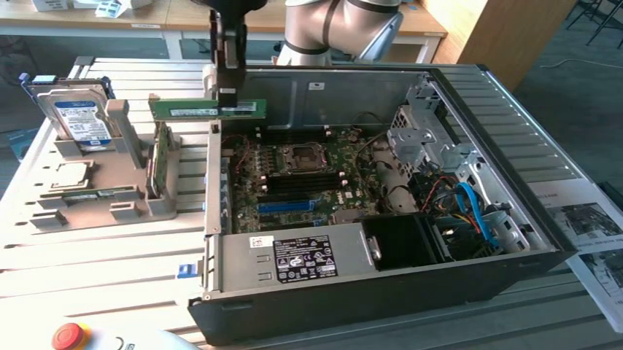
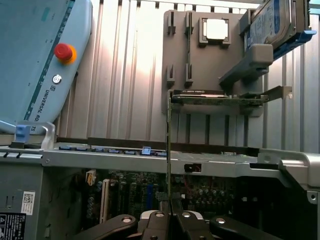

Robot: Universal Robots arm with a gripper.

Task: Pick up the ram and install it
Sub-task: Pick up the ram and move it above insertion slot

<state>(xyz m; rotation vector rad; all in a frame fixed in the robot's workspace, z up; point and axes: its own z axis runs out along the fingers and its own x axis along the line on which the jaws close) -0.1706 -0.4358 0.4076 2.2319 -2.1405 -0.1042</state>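
Two ram sticks, or one? And which way does the held one lie?

Two. Going across the exterior view from its left: one hard drive (image 1: pixel 78 117) upright in a grey holder (image 1: pixel 136 208), one square processor chip (image 1: pixel 70 173) lying flat, a spare green stick (image 1: pixel 98 195) resting in a slot, and one green card (image 1: pixel 159 157) on edge. Then comes the ram (image 1: pixel 207 109), in the air above the wall on that view's left of the one open computer case (image 1: pixel 389 277). Its long axis runs level, from that view's left to its right, with the broad face to the camera.

What has hold of it?

The gripper (image 1: pixel 227 93), with its fingers closed tight on the stick's upper edge, a little right of its middle.

Does the wrist view add anything?

Yes. There the ram (image 2: pixel 169 150) is seen edge-on, a thin line running away from the gripper (image 2: pixel 170 220) toward the holder (image 2: pixel 200 70), above the motherboard (image 2: pixel 200 192). One red stop button (image 2: pixel 64 52) sits on a pendant (image 2: pixel 40 80). The exterior view gives the stick's full length and face.
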